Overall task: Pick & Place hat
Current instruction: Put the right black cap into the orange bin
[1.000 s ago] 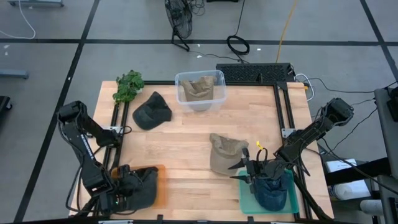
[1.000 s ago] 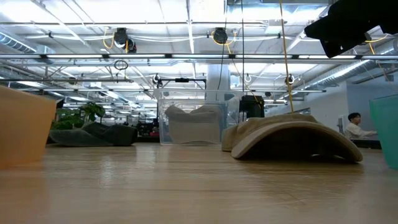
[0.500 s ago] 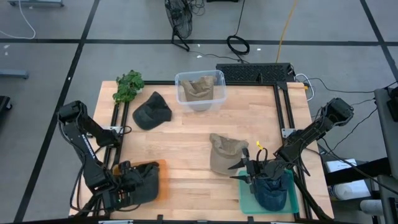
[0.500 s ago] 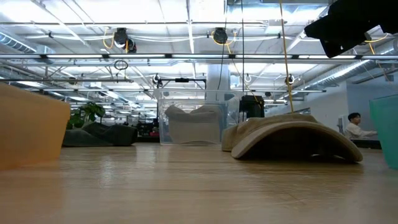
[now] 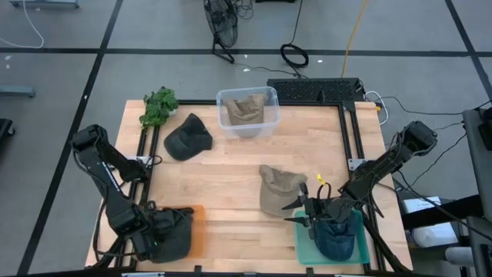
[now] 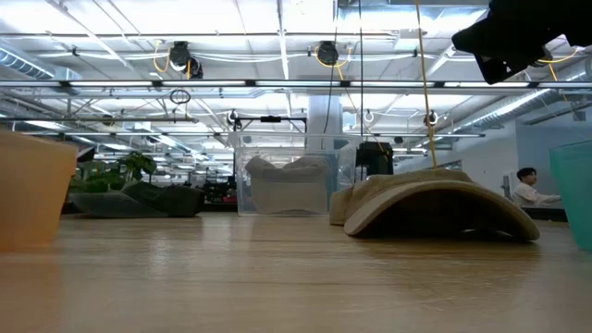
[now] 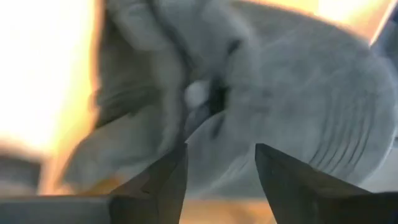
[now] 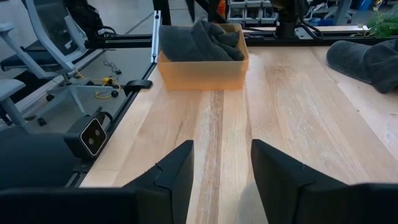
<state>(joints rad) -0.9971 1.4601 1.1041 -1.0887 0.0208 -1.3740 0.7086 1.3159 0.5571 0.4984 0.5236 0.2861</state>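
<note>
Shift since a moment ago: my left gripper has let its fingers part over the orange bin, and the bin has slid a little toward the table's near-left corner as the arm settled.
Left hand: fingers stand apart, hanging just above the dark grey hat, which lies bunched inside the orange bin; nothing is clamped.
Right hand: my right gripper waits with its fingers apart above the teal bin, which already holds a dark blue hat.
Step in hand: I judge this to be the release, the grey hat dropped into its bin.
Next move: lift the left arm straight up and clear of the bin wall, then pick a hat that lies loose on the table.
Hats left out: a tan hat lies just beside the teal bin; a dark cap lies near the far-left edge.
Other things: a clear bin with tan cloth in it stands at the far edge; a green plant sits at the far-left corner.
In the way: the orange bin's rim is close to my fingers, and the plant crowds the dark cap.
</note>
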